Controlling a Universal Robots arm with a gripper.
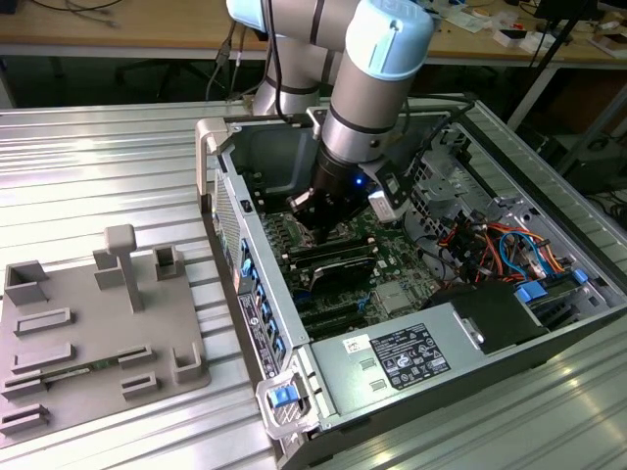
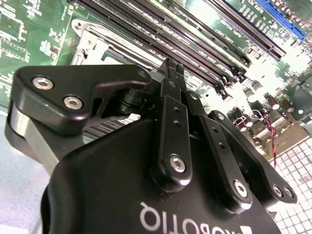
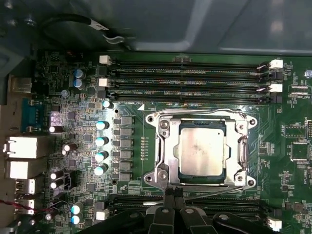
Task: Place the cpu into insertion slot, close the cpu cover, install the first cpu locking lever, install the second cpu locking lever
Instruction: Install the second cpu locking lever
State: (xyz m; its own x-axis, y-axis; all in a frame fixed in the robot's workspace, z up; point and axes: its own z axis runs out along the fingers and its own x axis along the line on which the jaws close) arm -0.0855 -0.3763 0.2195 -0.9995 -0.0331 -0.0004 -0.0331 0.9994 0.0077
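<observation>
cpu: the cpu (image 3: 201, 149) sits flat in the insertion slot (image 3: 168, 148), silver top up, square to the frame, so i'd say the placing is done.
cover: the cpu cover (image 3: 239, 152) lies down around the chip, its cut-out framing the metal top; from the first wrist view it looks closed rather than standing up on its hinge.
hand: the hand (image 3: 173, 195) hangs just at the edge of the socket that faces the nearer memory slots (image 3: 195, 204); its two fingertips are drawn together with nothing between them, both in the first wrist view and in the second wrist view (image 2: 170, 73).
levers: a thin wire lever (image 3: 214, 193) runs along that same socket edge, right beside the fingertips, slanting a little rather than lying tucked under its catch. i cannot tell whether the tips touch it.
step in hand: by my reckoning, the first locking lever.
what the move calls for: a steady push down and sideways on thin springy wire, enough to hook it under its tab without slipping off onto the board.
surroundings: the arm reaches down into the open computer case (image 1: 549, 338) on the ribbed metal table (image 1: 98, 176); a grey fixture tray (image 1: 59, 343) sits off to the exterior view's left.
</observation>
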